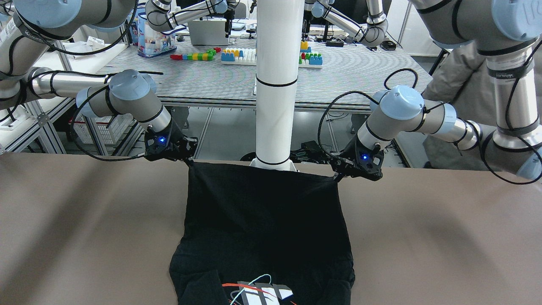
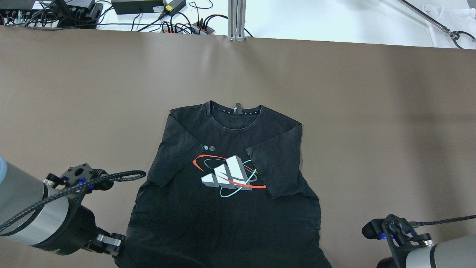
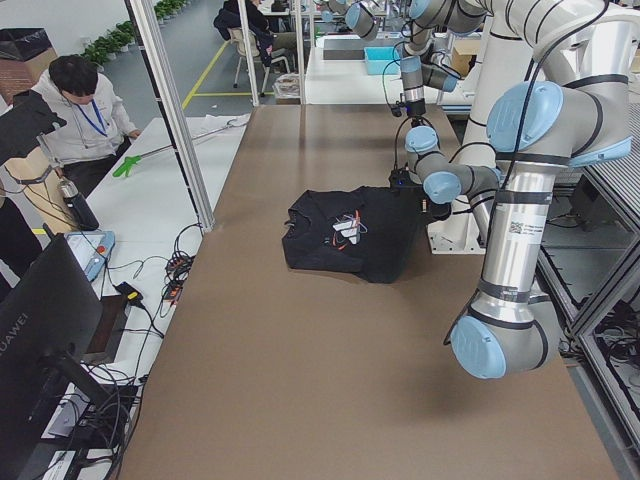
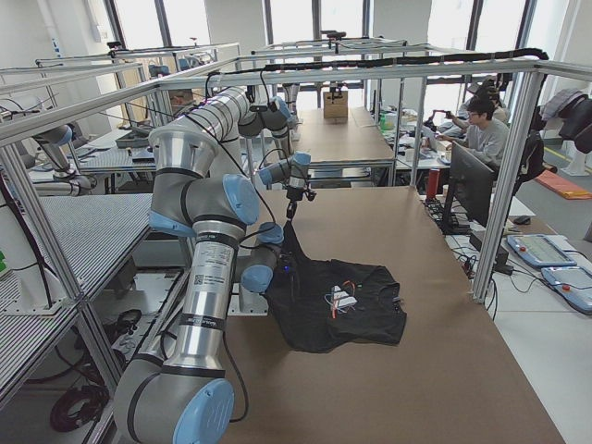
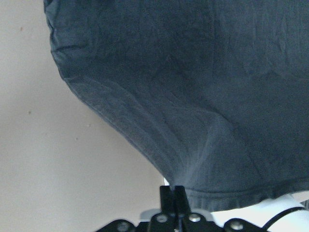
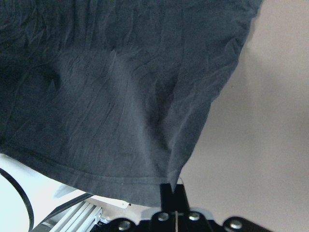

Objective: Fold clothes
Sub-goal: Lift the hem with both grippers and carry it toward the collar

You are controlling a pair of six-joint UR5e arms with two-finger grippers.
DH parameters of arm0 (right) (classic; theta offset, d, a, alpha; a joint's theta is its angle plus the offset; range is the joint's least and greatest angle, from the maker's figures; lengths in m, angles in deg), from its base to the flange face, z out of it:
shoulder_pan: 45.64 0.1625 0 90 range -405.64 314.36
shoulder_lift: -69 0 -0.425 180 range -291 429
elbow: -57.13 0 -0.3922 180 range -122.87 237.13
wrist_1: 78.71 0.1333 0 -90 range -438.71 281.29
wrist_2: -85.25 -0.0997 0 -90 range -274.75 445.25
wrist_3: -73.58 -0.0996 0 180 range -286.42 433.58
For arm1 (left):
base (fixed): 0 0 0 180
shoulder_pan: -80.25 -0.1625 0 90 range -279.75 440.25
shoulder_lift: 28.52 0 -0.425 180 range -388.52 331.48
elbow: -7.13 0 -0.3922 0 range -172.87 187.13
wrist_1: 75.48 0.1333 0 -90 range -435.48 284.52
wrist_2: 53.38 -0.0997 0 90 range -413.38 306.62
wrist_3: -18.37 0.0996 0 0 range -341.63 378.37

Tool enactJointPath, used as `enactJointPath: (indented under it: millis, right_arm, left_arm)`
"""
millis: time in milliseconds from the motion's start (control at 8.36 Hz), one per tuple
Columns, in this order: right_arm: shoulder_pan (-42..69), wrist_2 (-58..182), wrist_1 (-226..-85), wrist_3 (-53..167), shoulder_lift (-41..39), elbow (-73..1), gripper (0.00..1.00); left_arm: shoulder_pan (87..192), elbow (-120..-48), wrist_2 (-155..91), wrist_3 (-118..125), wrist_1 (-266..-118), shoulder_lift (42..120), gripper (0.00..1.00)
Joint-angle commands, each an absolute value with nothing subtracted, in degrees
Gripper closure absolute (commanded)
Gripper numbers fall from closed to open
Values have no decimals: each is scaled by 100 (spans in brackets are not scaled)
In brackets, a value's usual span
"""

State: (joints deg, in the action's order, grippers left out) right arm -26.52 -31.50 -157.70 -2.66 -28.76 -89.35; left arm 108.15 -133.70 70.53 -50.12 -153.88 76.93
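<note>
The clothes are one black T-shirt (image 2: 227, 208) with a white, orange and teal logo (image 2: 228, 175), lying face up on the brown table (image 2: 372, 111), both sleeves folded in over the chest. Its collar points away from the robot. My left gripper (image 1: 338, 176) is shut on one corner of the bottom hem, also seen in the left wrist view (image 5: 173, 191). My right gripper (image 1: 189, 162) is shut on the other hem corner, as the right wrist view (image 6: 173, 188) shows. Both corners are lifted high, and the hem (image 1: 262, 168) stretches between them at the robot's edge of the table.
The white pillar (image 1: 275, 84) stands just behind the lifted hem. Cables and power strips (image 2: 178, 26) lie beyond the table's far edge. A person in a grey coat (image 1: 457, 76) stands behind my left arm. A back table (image 1: 237, 72) holds coloured bricks.
</note>
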Motion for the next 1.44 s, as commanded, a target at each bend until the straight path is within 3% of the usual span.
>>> enactJointPath:
  millis: [0,598,957,1316]
  right_arm:
    - [-2116,-2962,-15789,-263,-2393,-8309,100]
    - [-559,-2953,-15833,-254,-1285,-6550,100]
    - [-416,-2699,-15973,-263,-888,-6311,100]
    - [-188,-2681,-16527,-254,-422,-6214,100]
  left_arm:
    - [11336,-12642,7046,-5001,-15388,8369,100]
    - [12681,-10989,7020,-4325,-15396,9319,100]
    - [12815,-9934,6466,-4220,-15527,9847,100]
    - [13034,-9291,6448,-4035,-15905,9892,100]
